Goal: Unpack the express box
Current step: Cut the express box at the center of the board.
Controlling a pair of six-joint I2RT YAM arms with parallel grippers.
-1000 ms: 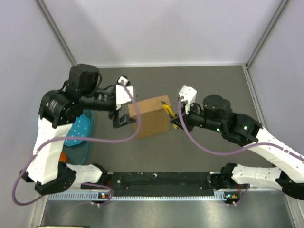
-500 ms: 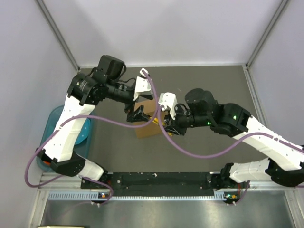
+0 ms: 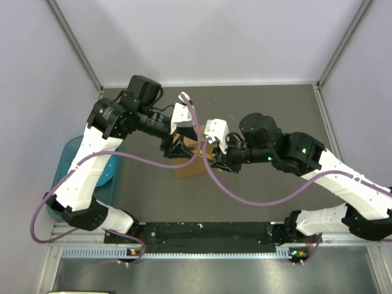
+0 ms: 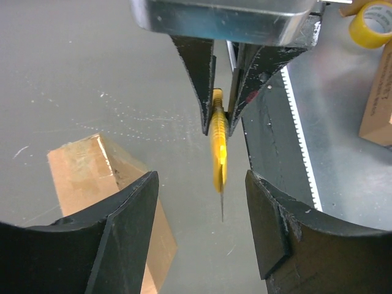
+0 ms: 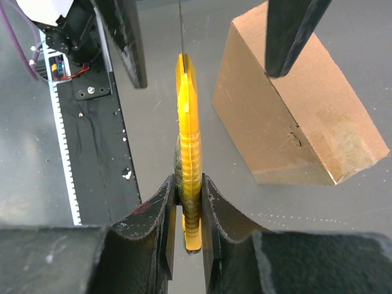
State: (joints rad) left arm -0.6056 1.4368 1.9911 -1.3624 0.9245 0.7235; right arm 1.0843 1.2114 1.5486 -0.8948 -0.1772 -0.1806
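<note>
The express box (image 3: 186, 168), plain brown cardboard, stands on the dark table under both arms and is mostly hidden from above. It shows in the left wrist view as the box (image 4: 86, 177) and in the right wrist view as the box (image 5: 294, 122). My right gripper (image 5: 188, 184) is shut on a small yellow utility knife (image 5: 188, 122), blade out and pointing away from it. My left gripper (image 4: 199, 226) faces it, open, beside the box. The knife (image 4: 218, 147) points at the gap between its fingers, touching neither. From above, the left gripper (image 3: 173, 149) and right gripper (image 3: 215, 162) almost meet.
A blue bin (image 3: 92, 177) sits at the table's left edge. A black rail (image 3: 208, 231) runs along the near edge. Beyond it, a yellow tape roll (image 4: 372, 23) and another cardboard piece (image 4: 380, 98) lie on the metal shelf.
My left arm has swung in from the left to the box and its jaws have narrowed. My right arm has carried the knife leftward over the box.
</note>
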